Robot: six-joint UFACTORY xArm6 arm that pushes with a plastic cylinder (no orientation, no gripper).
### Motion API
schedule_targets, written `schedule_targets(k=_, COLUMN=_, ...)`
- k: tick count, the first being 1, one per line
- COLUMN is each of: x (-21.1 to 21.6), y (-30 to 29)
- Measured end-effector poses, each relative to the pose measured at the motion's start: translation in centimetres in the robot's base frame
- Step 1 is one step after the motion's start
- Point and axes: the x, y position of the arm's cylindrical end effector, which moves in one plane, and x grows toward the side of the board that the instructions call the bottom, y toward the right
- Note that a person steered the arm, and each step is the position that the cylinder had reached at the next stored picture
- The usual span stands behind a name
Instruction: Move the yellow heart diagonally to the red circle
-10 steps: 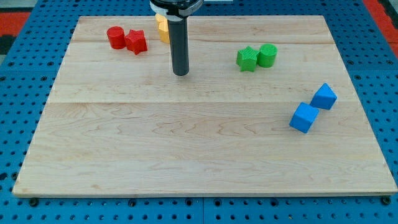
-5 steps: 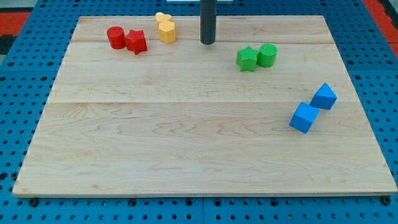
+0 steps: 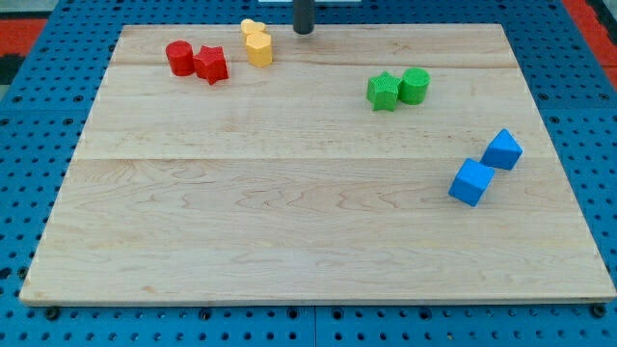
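Note:
The yellow heart (image 3: 251, 27) lies at the view's top edge of the board, touching a second yellow block (image 3: 258, 49) just below it. The red circle (image 3: 178, 58) sits to their left, touching a red star (image 3: 211, 65) on its right. My tip (image 3: 304, 32) is at the view's top, to the right of the yellow heart and apart from it. Only the rod's lower end shows.
A green star (image 3: 383, 92) and a green circle (image 3: 415, 86) touch at the upper right. Two blue blocks (image 3: 470, 182) (image 3: 501, 149) sit at the right. The wooden board (image 3: 289, 241) is surrounded by a blue pegboard.
My tip has moved from the board's upper middle, below the yellow blocks, up and right to the top edge, to their right. No block has moved.

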Motion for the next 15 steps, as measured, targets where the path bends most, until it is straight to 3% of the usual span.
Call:
schedule_targets(k=4, x=4.1, y=-11.2)
schedule_targets(k=5, x=3.4, y=-11.4)
schedule_targets(k=8, x=10.3, y=-13.7)
schedule_targets(k=9, x=4.0, y=-13.6)
schedule_targets(k=10, x=2.0, y=-17.8)
schedule_targets(k=13, x=18.0, y=-14.2)
schedule_targets(k=14, x=15.4, y=-11.9)
schedule_targets(k=15, x=18.7, y=-5.7)
